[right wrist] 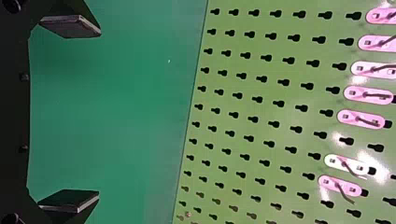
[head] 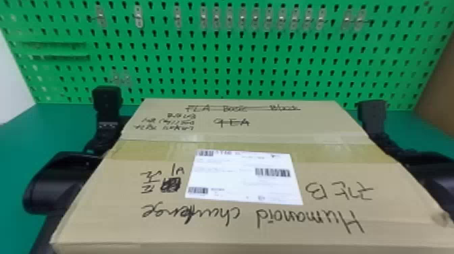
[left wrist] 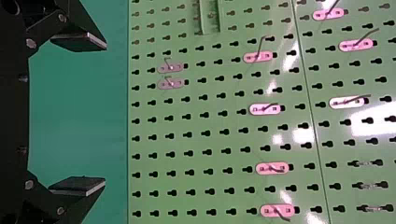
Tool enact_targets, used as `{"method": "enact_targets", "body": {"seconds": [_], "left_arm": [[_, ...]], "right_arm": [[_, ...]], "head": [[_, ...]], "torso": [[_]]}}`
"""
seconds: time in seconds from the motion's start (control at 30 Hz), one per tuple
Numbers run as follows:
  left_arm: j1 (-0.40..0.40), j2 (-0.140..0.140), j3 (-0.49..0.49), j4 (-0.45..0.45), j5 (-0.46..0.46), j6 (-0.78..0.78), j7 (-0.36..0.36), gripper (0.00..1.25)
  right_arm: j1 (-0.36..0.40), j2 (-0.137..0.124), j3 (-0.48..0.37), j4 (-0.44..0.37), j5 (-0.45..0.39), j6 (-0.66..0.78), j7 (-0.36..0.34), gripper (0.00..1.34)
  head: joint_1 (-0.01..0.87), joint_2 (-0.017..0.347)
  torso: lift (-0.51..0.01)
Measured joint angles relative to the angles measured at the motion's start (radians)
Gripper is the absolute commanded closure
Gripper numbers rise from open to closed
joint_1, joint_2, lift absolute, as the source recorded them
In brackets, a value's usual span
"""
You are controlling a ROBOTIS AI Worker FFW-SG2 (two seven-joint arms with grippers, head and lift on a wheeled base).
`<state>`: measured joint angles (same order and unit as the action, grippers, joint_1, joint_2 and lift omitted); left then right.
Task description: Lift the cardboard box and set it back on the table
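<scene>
The large cardboard box [head: 250, 219], its labelled top facing up, lies between the two arms in the head view. My left gripper [head: 107, 98] is beside the box's far left corner, and my right gripper [head: 371, 115] is beside the far right one. Both forearms run close along the box's sides, with their inner faces partly hidden by it. Its underside is hidden, so I cannot tell whether it touches the table. In the wrist views, the left gripper [left wrist: 105, 113] and the right gripper [right wrist: 99, 113] each stand open, with nothing between their fingers.
A green table [head: 17, 145] extends around the box. Behind it rises a green pegboard [head: 223, 57] with small metal hooks along its upper part. A brown panel [head: 440, 77] stands at the far right, and a white wall [head: 13, 74] at the left.
</scene>
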<state>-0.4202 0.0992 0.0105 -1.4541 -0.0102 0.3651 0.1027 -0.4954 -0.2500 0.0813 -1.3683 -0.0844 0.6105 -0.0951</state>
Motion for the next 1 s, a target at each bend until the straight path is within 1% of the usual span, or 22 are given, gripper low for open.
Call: {"method": "enact_targets", "body": {"seconds": [1.0], "left_arm": [[0.000,0.000,-0.001,0.001,0.001,0.000,0.000,0.24]], "right_arm": [[-0.001,0.003,-0.002,0.000,0.000,-0.002,0.000,0.08]], "head": [[0.566,0.054]], "torso": [[-0.183]]}}
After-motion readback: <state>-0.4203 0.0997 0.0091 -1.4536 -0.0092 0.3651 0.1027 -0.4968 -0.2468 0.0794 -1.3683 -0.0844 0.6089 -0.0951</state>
